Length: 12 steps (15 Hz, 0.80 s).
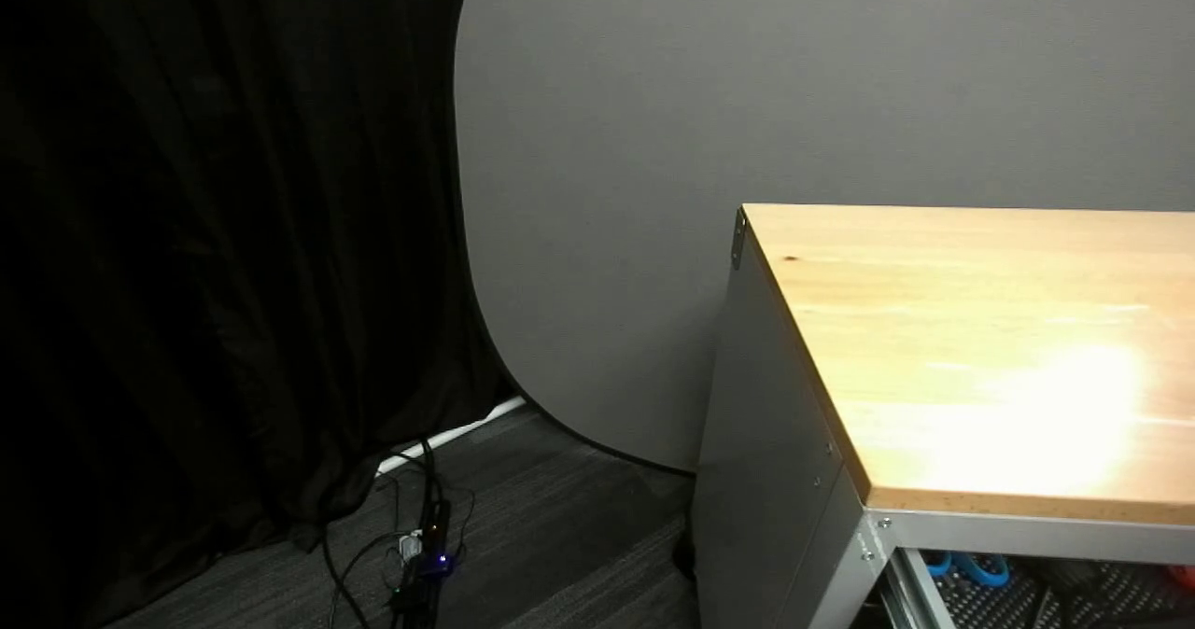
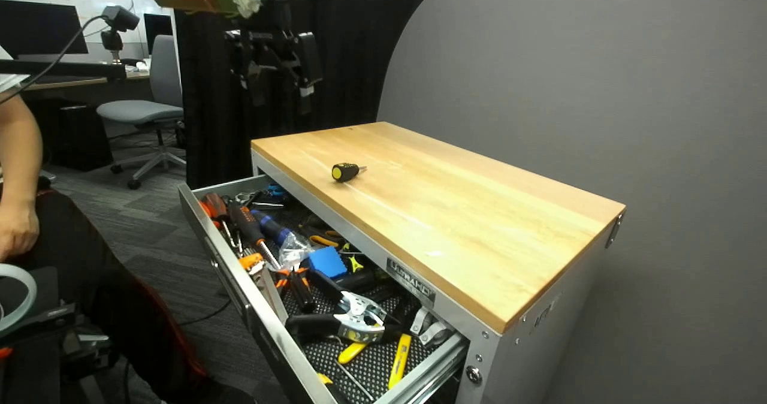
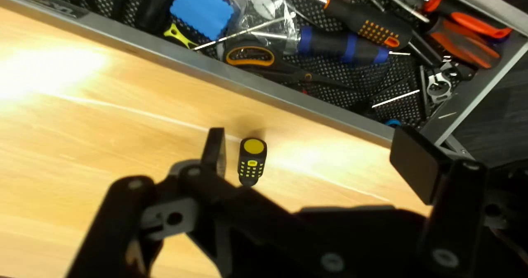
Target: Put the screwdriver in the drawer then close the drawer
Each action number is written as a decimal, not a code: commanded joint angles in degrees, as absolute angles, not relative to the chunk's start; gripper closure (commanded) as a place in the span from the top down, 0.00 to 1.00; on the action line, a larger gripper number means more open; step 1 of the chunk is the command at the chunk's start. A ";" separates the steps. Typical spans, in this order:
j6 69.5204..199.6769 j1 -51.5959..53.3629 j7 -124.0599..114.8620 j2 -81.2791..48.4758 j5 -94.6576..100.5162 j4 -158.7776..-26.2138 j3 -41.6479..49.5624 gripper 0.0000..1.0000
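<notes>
Hanging wide and unladen, the gripper [image 3: 312, 149] has the black-and-yellow screwdriver [image 3: 251, 161] below it on the desk [image 3: 103, 154], left of mid-gap in the wrist view, long axis crossing the grasping line.

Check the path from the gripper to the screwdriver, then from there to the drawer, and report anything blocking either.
Nothing visible stands between the gripper and the screwdriver. Between the screwdriver and the open drawer lies only the cabinet's front edge; the tools inside might crowd its landing.
</notes>
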State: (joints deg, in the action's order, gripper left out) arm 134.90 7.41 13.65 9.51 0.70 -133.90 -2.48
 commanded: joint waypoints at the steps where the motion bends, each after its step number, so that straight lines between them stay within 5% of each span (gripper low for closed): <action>1: 140.10 6.88 13.52 0.86 0.76 -128.25 -3.35 1.00; 12: 144.96 4.68 16.13 -15.90 0.96 -118.04 -3.95 1.00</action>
State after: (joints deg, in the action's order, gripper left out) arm 143.45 6.14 14.87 -11.88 0.82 -121.70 -2.80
